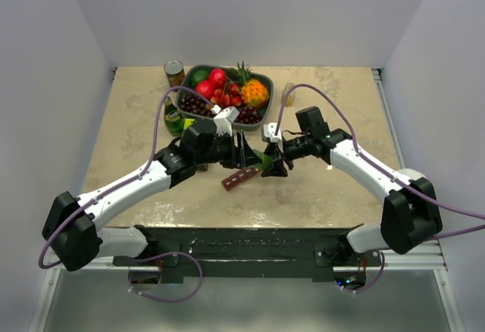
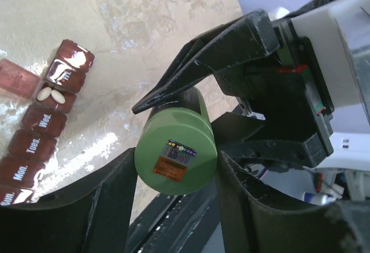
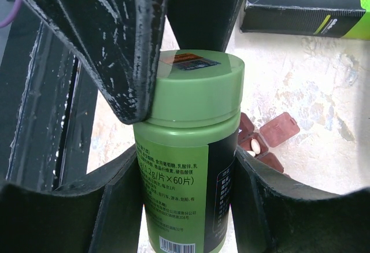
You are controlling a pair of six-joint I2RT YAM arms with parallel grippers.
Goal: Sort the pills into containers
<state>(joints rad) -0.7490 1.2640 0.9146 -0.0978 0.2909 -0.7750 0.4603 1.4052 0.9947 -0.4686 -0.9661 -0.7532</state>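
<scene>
A green pill bottle (image 1: pixel 264 160) is held above the table between both grippers. My right gripper (image 3: pixel 185 189) is shut on the bottle's labelled body (image 3: pixel 173 172). My left gripper (image 2: pixel 176 175) is shut on its green cap (image 2: pixel 175 149), with one left finger over the cap's edge in the right wrist view. The dark red pill-organiser strip (image 1: pixel 241 178) lies on the table just below the grippers. One compartment is open with its lid (image 2: pixel 17 77) folded out and holds two white pills (image 2: pixel 51 95). It also shows behind the bottle in the right wrist view (image 3: pixel 272 134).
A dark tray of fruit (image 1: pixel 261 112) stands at the back centre, with a can (image 1: pixel 174 70) and a green bottle (image 1: pixel 173 117) to its left. A small bottle (image 1: pixel 289 93) stands to its right. A black-and-green box (image 3: pixel 306 4) lies behind the grippers.
</scene>
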